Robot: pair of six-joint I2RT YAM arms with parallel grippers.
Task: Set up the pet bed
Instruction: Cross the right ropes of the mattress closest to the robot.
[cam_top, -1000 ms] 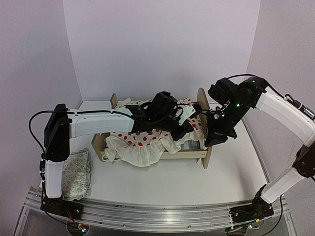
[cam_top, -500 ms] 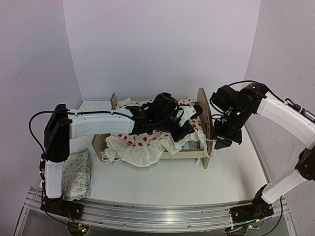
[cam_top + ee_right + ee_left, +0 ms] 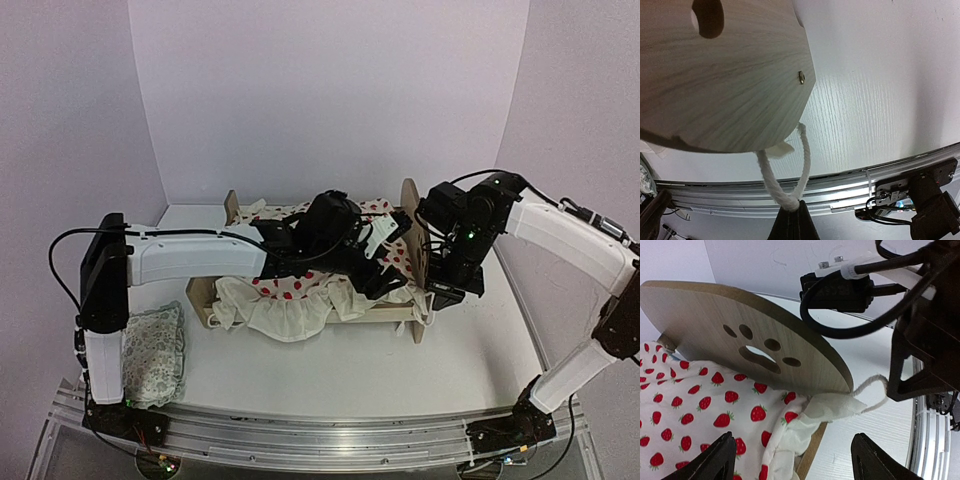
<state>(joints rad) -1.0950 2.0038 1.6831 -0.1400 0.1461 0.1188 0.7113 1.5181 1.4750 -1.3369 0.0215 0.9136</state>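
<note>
The pet bed (image 3: pixel 395 314) stands mid-table, its rounded headboard (image 3: pixel 409 196) with the paw-print cutout on the right. A cream blanket (image 3: pixel 290 305) with red strawberries lies over it and hangs off the near side. My left gripper (image 3: pixel 392 256) hovers open over the blanket's corner (image 3: pixel 830 407) by the headboard (image 3: pixel 705 315), with nothing between its fingers (image 3: pixel 715 460). My right gripper (image 3: pixel 441 294) is shut on the blanket's white cord loop (image 3: pixel 772 182), just outside the headboard's near edge (image 3: pixel 715 85). The cord loop (image 3: pixel 875 389) hangs slack by that edge.
A small green-patterned pillow (image 3: pixel 155 355) lies on the table at the front left, beside the left arm's base. White walls close the table at the back and sides. An aluminium rail (image 3: pixel 320 435) runs along the near edge.
My left gripper has opened and let go of the blanket. My right gripper has moved down and toward the headboard's near corner with the cord loop, drawing the blanket corner with it.
</note>
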